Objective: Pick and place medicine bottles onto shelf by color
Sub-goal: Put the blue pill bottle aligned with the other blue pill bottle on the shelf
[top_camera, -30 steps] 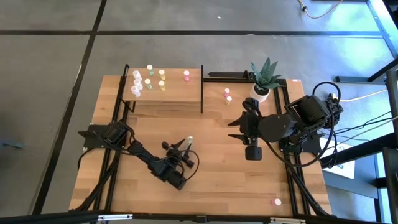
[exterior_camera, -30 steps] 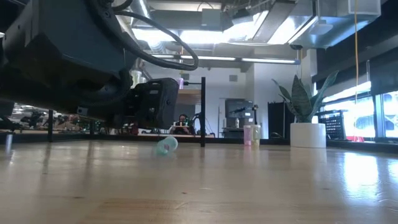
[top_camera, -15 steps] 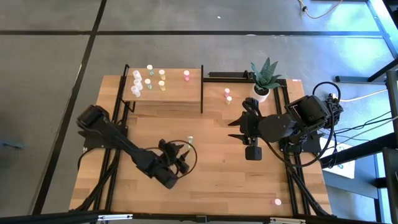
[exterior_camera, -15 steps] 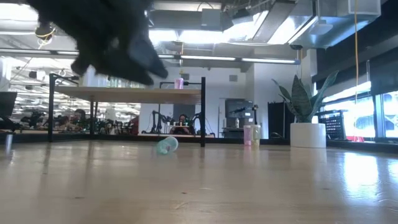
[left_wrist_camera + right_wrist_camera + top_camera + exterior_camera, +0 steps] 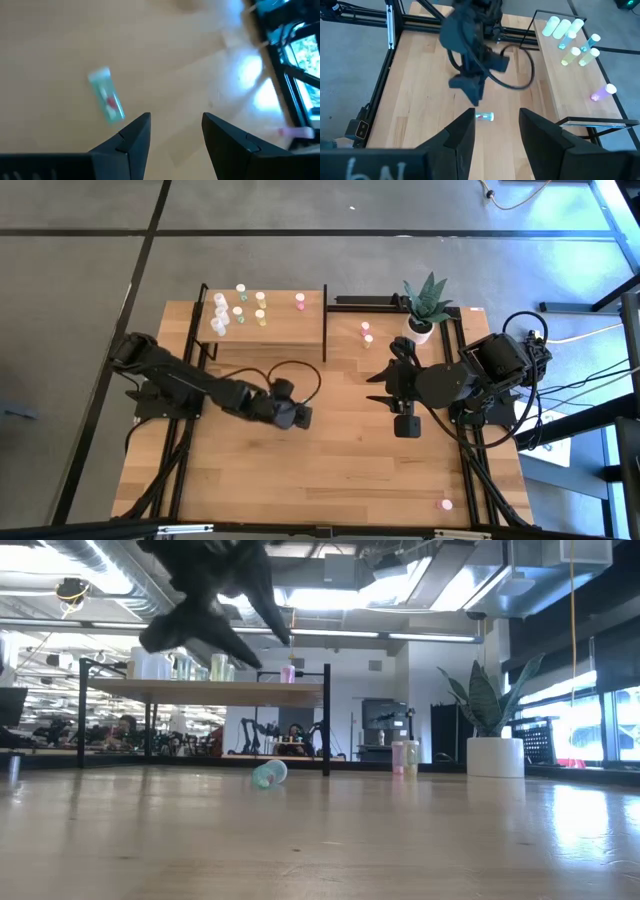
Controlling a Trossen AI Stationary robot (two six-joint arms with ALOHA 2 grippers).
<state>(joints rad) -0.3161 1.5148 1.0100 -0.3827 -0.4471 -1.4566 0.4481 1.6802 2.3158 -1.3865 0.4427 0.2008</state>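
You get even, fairly bright overhead light on the tabletop point(image 5: 340, 460) from above, with a cool bluish glare on the floor past its right edge. At table height, ceiling lights point(image 5: 330, 595) and the windows point(image 5: 600, 730) glare, and the wood throws back a soft sheen. The left arm point(image 5: 205, 590) smears into a dark blur there. Your left wrist camera is blurred throughout, the fallen bottle point(image 5: 106, 101) streaked, with a white hot spot point(image 5: 250, 70) on the wood.
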